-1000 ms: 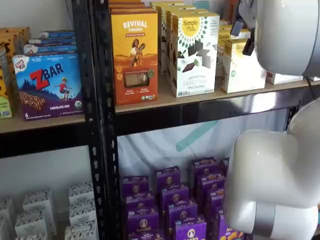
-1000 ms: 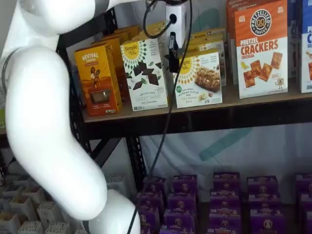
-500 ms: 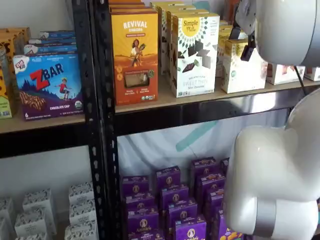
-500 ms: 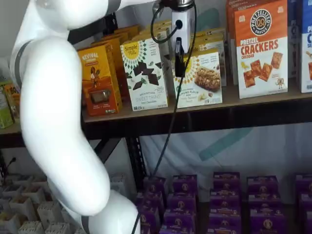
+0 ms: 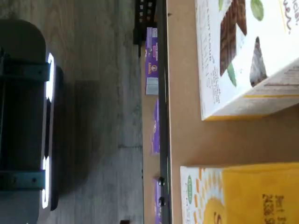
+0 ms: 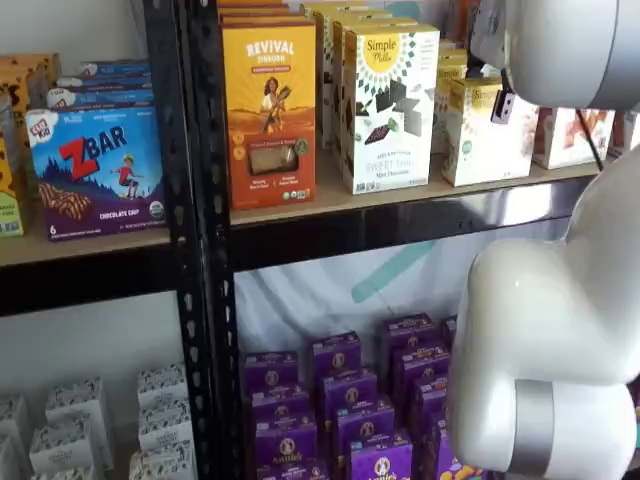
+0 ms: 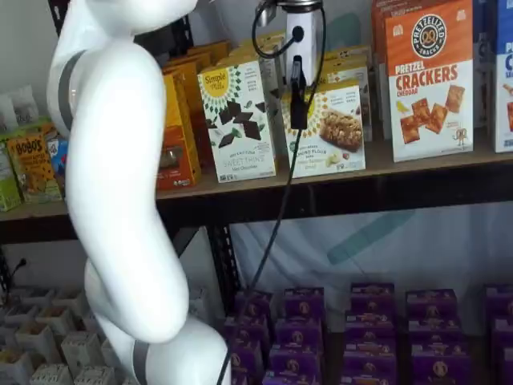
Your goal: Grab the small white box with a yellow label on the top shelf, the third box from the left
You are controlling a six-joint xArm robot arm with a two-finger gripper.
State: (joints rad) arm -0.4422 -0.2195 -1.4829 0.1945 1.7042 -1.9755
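Observation:
The small white box point(image 7: 330, 132), a short cream carton with a yellow top band, stands on the top shelf point(image 7: 417, 165) in both shelf views point(image 6: 487, 135). My gripper point(image 7: 298, 120) hangs just in front of the box's left part; only a side-on black finger point(image 7: 298, 95) shows below the white body, but it is open. In a shelf view the gripper point(image 6: 503, 108) shows as a dark finger before the box. The wrist view shows the small white box's yellow top point(image 5: 243, 196) on the tan board point(image 5: 187, 140).
The taller white box with chocolate squares point(image 7: 237, 120) stands close beside the small one, also in the wrist view point(image 5: 243, 56). An orange Revival box point(image 6: 268, 110) and a pretzel crackers box point(image 7: 429, 80) flank them. Purple boxes point(image 7: 361, 321) fill the shelf below. My white arm point(image 7: 120, 160) stands before the shelves.
The arm's body has swung across the shelf views and the gripper has shifted slightly sideways and lower, staying in front of the small white box. No box has moved.

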